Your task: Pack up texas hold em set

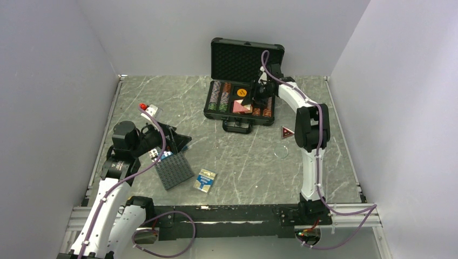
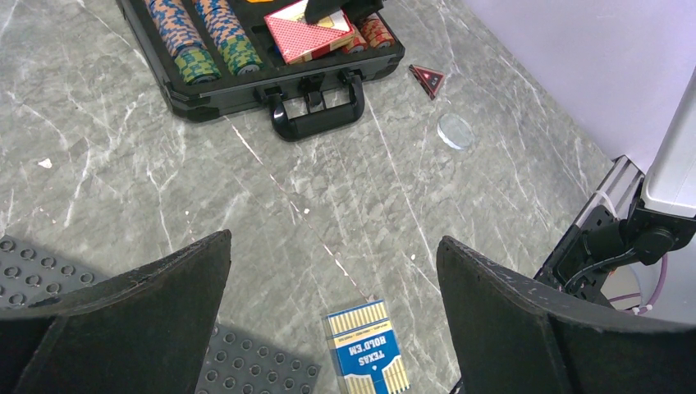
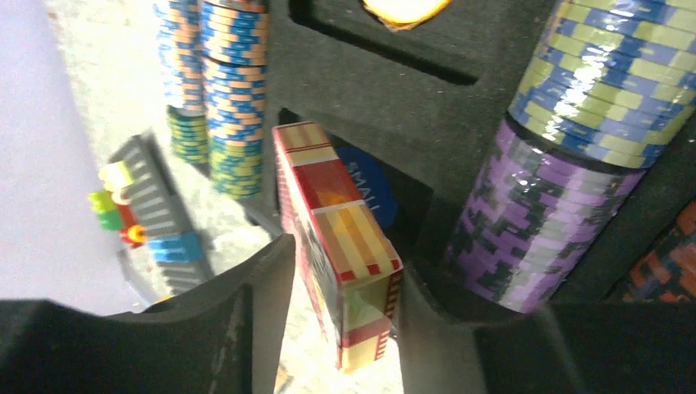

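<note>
Right gripper is clamping the red-and-cream boxed card deck by its sides. It's hanging tilted over the middle foam slot of the black hard case at the far side of the desk.

A blue round disc is lying in that slot, with the purple striped chip row right beside it. My worry is the deck snagging a corner on the foam, or landing on the disc and sticking up so the lid isn't closing.

Left gripper is hovering with its fingers wide apart and holding nothing. It's over the far end of the grey studded plate, not over the blue card deck.

The red triangle and clear disc are lying loose on the desk near the case.
</note>
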You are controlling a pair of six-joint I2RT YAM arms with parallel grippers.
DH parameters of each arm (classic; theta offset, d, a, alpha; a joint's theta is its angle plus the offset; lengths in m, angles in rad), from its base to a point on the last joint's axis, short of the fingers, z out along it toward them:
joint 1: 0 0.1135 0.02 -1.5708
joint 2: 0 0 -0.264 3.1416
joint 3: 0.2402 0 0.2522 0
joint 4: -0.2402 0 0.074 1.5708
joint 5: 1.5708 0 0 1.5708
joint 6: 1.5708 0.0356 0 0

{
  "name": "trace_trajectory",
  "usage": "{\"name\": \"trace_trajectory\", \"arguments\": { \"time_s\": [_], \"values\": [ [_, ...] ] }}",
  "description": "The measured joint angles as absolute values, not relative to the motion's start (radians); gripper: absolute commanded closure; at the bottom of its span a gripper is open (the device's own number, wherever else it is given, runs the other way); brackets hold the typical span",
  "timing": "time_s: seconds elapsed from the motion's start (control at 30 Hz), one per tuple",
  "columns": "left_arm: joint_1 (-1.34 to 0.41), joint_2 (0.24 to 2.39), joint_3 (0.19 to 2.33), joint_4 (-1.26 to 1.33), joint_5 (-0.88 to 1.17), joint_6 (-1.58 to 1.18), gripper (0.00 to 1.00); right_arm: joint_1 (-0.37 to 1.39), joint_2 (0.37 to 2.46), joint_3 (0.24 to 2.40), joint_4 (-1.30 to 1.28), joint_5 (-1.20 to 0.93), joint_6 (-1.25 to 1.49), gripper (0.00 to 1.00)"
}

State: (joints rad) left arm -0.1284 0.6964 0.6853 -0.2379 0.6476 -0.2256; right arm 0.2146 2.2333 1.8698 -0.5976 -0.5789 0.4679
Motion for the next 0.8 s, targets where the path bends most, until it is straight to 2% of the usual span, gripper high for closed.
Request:
{"name": "trace_trajectory", "arguments": {
  "time_s": [0.1,0.33,0.63,0.8],
  "values": [
    [-0.128,0.697,0.685,-0.238,0.648,-0.226,0.01,0.228,2.237,1.852,-0.592,-0.519,0.454,0.37],
    [-0.128,0.698,0.685,-0.238,0.648,-0.226,0.01,0.255,2.198,1.810,-0.548,-0.446,0.444,0.27],
    [-0.128,0.698,0.685,-0.238,0.647,-0.226,0.01,0.269,2.093,1.759,-0.568,-0.259,0.417,0.21],
    [-0.128,0.698,0.685,-0.238,0.646,-0.226,0.01,0.267,2.064,1.751,-0.582,-0.163,0.402,0.25]
  ]
}}
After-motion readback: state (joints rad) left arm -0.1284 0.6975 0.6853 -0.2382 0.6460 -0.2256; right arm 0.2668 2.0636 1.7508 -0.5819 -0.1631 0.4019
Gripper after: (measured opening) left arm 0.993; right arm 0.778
